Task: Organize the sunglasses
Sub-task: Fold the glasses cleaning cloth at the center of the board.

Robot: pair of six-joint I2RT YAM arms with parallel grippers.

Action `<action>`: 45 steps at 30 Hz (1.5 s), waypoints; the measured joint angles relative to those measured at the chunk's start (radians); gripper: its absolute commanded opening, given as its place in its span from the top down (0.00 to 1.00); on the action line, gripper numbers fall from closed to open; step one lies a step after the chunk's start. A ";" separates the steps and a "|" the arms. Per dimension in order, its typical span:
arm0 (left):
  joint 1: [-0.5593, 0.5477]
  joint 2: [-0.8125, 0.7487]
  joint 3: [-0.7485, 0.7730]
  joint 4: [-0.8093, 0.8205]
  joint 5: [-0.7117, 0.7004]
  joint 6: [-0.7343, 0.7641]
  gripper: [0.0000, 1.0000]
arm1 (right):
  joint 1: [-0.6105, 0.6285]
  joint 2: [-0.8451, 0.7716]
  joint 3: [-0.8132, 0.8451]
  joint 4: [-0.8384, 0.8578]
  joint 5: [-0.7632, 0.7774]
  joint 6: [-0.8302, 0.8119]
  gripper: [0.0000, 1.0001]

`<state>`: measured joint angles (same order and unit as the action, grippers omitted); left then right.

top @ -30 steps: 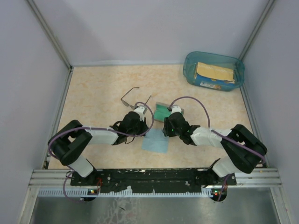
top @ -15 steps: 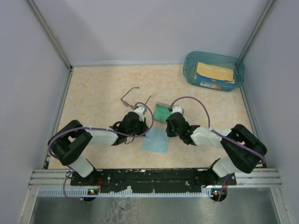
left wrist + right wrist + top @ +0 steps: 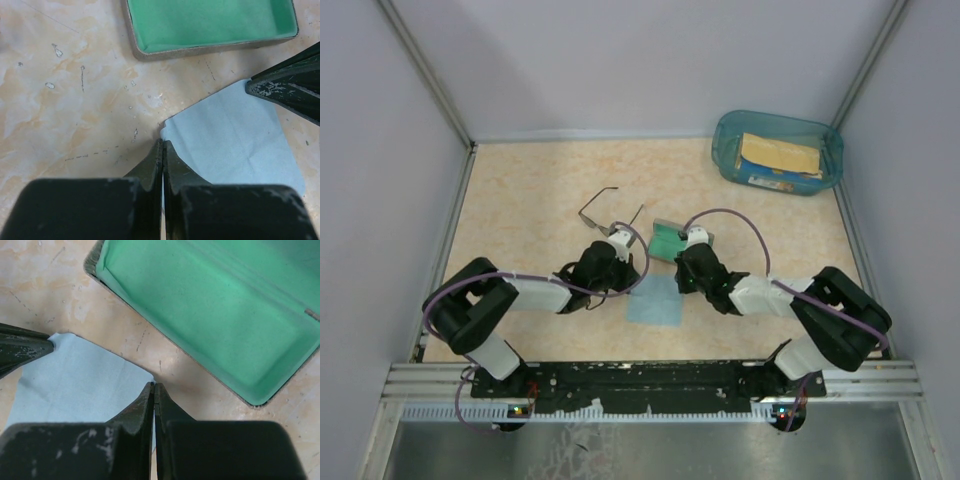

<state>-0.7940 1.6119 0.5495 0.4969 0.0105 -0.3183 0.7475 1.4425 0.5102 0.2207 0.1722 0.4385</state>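
Left end effector (image 3: 161,144) and right end effector (image 3: 153,387) were pinched shut on cloth (image 3: 655,300) corners. Sunglasses (image 3: 595,210) lay apart on the counter (image 3: 520,200), left of case (image 3: 666,241). You needed to lift both corners evenly and taut.

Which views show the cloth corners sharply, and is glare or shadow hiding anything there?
Left wrist: evenly lit, no glare, cloth corner crisp at the left gripper. Right wrist: equally sharp at the right gripper; only a soft shadow inside the case. Top external: cloth small, its far corners hidden by both grippers.
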 measured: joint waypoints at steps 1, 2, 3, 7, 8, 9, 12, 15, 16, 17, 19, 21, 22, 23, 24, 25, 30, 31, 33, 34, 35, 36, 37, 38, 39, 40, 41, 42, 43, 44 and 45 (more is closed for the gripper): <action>0.000 0.000 0.000 0.005 0.002 0.006 1.00 | 0.000 0.000 -0.006 0.014 0.001 -0.006 1.00; 0.000 0.000 0.000 0.009 0.002 0.011 1.00 | 0.000 0.000 -0.010 0.026 0.002 -0.011 1.00; 0.000 0.000 0.000 0.014 0.003 0.016 1.00 | 0.000 0.000 -0.016 0.037 0.003 -0.017 1.00; 0.000 0.007 -0.001 0.050 0.005 0.042 1.00 | 0.000 -0.003 -0.040 0.088 0.008 -0.034 1.00; 0.000 0.009 -0.001 0.058 0.006 0.047 1.00 | 0.000 -0.004 -0.046 0.101 0.009 -0.039 1.00; 0.000 0.011 -0.003 0.070 0.006 0.055 1.00 | 0.000 -0.006 -0.052 0.111 0.010 -0.046 1.00; 0.000 0.016 -0.009 0.091 0.006 0.072 1.00 | 0.000 -0.017 -0.068 0.141 0.010 -0.060 1.00; 0.000 0.017 -0.024 0.114 0.006 0.088 1.00 | 0.000 -0.030 -0.081 0.171 0.010 -0.074 1.00; 0.000 0.017 -0.030 0.120 0.006 0.093 1.00 | 0.000 -0.033 -0.086 0.183 0.010 -0.079 1.00; 0.000 0.017 -0.037 0.126 0.006 0.099 1.00 | 0.000 -0.036 -0.090 0.191 0.010 -0.082 1.00; 0.000 0.017 -0.047 0.135 0.006 0.111 1.00 | 0.000 -0.045 -0.101 0.214 0.009 -0.096 1.00; 0.000 0.016 -0.060 0.149 0.006 0.121 1.00 | 0.000 -0.053 -0.112 0.233 0.008 -0.106 1.00; 0.000 0.016 -0.065 0.155 0.006 0.127 1.00 | 0.000 -0.056 -0.117 0.240 0.008 -0.109 1.00; 0.000 0.013 -0.071 0.160 0.006 0.133 1.00 | 0.000 -0.059 -0.121 0.247 0.008 -0.115 1.00; 0.000 0.010 -0.074 0.163 0.006 0.136 1.00 | 0.000 -0.061 -0.125 0.256 0.007 -0.120 1.00; 0.000 0.007 -0.077 0.170 0.006 0.140 1.00 | 0.000 -0.062 -0.125 0.260 0.007 -0.124 1.00; 0.000 0.000 -0.078 0.198 0.005 0.160 1.00 | 0.000 -0.068 -0.133 0.294 0.005 -0.145 1.00; 0.000 -0.002 -0.078 0.201 0.005 0.163 1.00 | 0.000 -0.068 -0.137 0.304 0.004 -0.150 1.00; 0.000 -0.007 -0.080 0.207 0.006 0.167 1.00 | 0.001 -0.068 -0.143 0.318 0.001 -0.159 1.00; 0.000 -0.011 -0.083 0.211 0.006 0.170 1.00 | 0.002 -0.069 -0.144 0.319 0.000 -0.164 1.00; 0.000 -0.013 -0.085 0.216 0.006 0.172 1.00 | 0.003 -0.071 -0.144 0.319 -0.001 -0.170 1.00; 0.000 -0.016 -0.087 0.220 0.007 0.174 1.00 | 0.004 -0.073 -0.144 0.320 -0.001 -0.177 1.00; 0.000 -0.019 -0.090 0.224 0.008 0.177 1.00 | 0.006 -0.076 -0.144 0.321 -0.001 -0.185 1.00; 0.000 -0.026 -0.098 0.228 0.009 0.179 1.00 | 0.011 -0.080 -0.146 0.325 -0.001 -0.195 1.00; 0.000 -0.032 -0.105 0.231 0.010 0.181 1.00 | 0.015 -0.089 -0.153 0.335 0.000 -0.208 1.00; 0.000 -0.039 -0.112 0.236 0.013 0.185 1.00 | 0.022 -0.092 -0.157 0.339 0.000 -0.212 1.00; 0.000 -0.047 -0.121 0.240 0.018 0.187 1.00 | 0.030 -0.098 -0.164 0.342 0.000 -0.221 1.00; 0.000 -0.058 -0.131 0.244 0.024 0.189 1.00 | 0.033 -0.101 -0.169 0.343 0.000 -0.227 1.00; 0.000 -0.063 -0.135 0.246 0.029 0.189 1.00 | 0.036 -0.105 -0.174 0.343 -0.001 -0.232 1.00; 0.000 -0.069 -0.141 0.249 0.035 0.189 1.00 | 0.037 -0.109 -0.177 0.342 -0.001 -0.236 1.00; 0.000 -0.074 -0.147 0.254 0.041 0.189 1.00 | 0.038 -0.114 -0.182 0.343 -0.001 -0.238 1.00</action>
<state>-0.7940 1.5383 0.4023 0.7513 0.0517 -0.1291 0.7853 1.3289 0.3286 0.5636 0.1711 0.2005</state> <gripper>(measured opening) 0.005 0.004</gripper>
